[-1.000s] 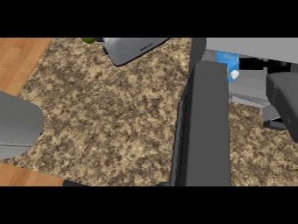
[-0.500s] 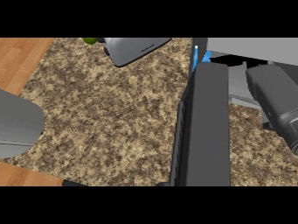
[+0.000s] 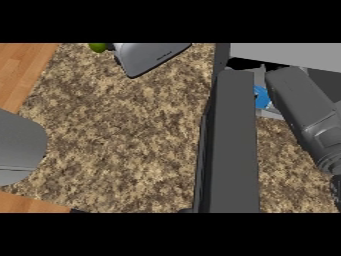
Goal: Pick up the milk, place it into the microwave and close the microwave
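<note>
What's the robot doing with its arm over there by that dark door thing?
The robot's right forearm stretches past the open microwave door into the microwave. A bit of the blue and white milk carton peeks out between the door and the arm. The hand itself is hidden, so whether it holds the milk cannot be seen. A grey rounded object rests at the left edge. The door is not shut yet.

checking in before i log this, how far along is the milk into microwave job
Partly done by the look of it. The right forearm reaches past the open microwave door into the microwave, and a bit of the blue and white milk carton shows beside it. The hand itself is hidden, so I cannot tell if the milk is released. Left to do: withdraw the arm and close the door. A grey rounded object sits at the left edge.
</note>
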Controlling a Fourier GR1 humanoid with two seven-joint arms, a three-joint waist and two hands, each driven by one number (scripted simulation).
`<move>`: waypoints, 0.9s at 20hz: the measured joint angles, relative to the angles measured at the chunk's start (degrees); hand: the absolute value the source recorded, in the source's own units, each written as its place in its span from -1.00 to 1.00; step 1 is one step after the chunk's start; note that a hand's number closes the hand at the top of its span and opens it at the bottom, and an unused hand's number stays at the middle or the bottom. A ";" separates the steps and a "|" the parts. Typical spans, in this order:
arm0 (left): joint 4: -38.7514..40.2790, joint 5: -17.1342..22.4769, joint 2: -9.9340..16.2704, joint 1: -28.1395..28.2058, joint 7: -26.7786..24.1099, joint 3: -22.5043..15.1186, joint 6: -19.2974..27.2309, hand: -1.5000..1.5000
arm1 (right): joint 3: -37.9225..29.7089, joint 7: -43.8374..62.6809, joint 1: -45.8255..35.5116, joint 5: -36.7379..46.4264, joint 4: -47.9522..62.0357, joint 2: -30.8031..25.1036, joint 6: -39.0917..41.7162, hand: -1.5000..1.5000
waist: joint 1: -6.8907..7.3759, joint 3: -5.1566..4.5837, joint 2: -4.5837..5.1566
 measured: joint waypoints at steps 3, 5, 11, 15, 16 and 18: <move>0.10 -0.61 -0.73 0.54 -0.20 -0.53 -0.57 -1.00 | -0.99 -0.66 0.43 -0.74 -0.57 0.63 -1.67 -1.00 | -0.70 0.02 -0.15; 0.44 -1.38 -1.55 0.93 -0.31 -1.14 -0.90 -1.00 | -1.60 -0.73 0.53 -1.22 -0.78 1.09 -2.50 -1.00 | -1.21 0.02 -0.25; 0.87 -4.28 -4.00 2.39 -1.20 -2.55 -2.41 -1.00 | -2.17 -2.33 2.10 -1.62 -1.13 0.93 -1.66 -1.00 | -2.97 -0.06 -1.16; 1.47 -7.06 -6.30 3.01 -2.98 -3.92 -4.43 -1.00 | -2.94 -4.14 3.79 -2.36 -1.50 -0.32 1.13 -1.00 | -4.10 -0.13 -1.73; 1.46 -7.51 -6.88 3.25 -3.18 -4.59 -4.98 -1.00 | -3.11 -4.83 4.64 -2.55 -1.49 -0.70 2.24 -1.00 | -4.46 -0.14 -1.92; 1.25 -7.78 -8.15 4.35 -3.90 -5.84 -6.56 -1.00 | -3.45 -6.07 5.86 -2.98 -1.62 -1.05 4.74 -1.00 | -5.09 -0.17 -2.40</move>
